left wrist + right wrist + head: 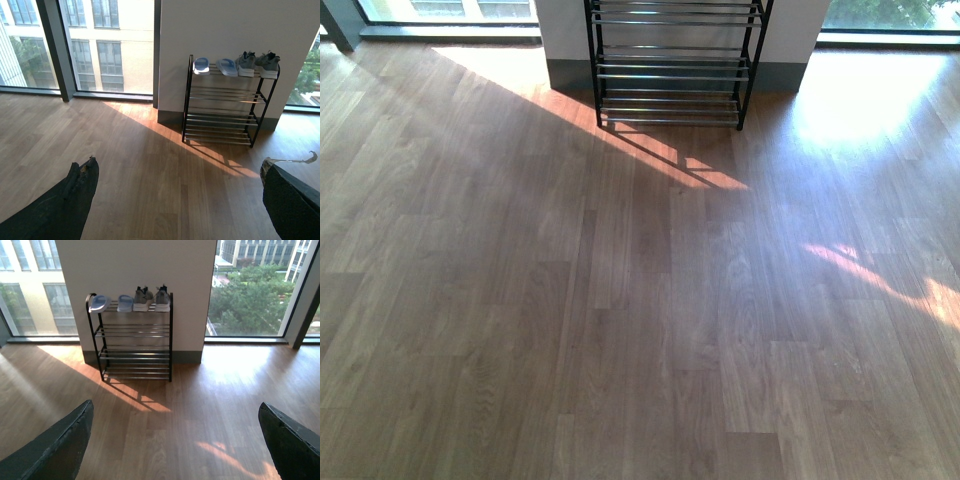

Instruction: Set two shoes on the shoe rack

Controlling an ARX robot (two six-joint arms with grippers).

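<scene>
Since both grey knit sneakers (149, 299) already sit side by side on the black-framed chrome-bar shoe rack's (135, 337) top shelf, and your left end effector (180, 200) and right end effector (175, 440) hang open and empty, driving closer risks bumping the rack and knocking the shoes off.

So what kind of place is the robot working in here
Probably an upper-floor apartment or office entry area: wood-plank floor, floor-to-ceiling windows looking out on neighbouring buildings and trees, and a shoe rack against the wall holding sneakers and slippers on its top shelf.
</scene>
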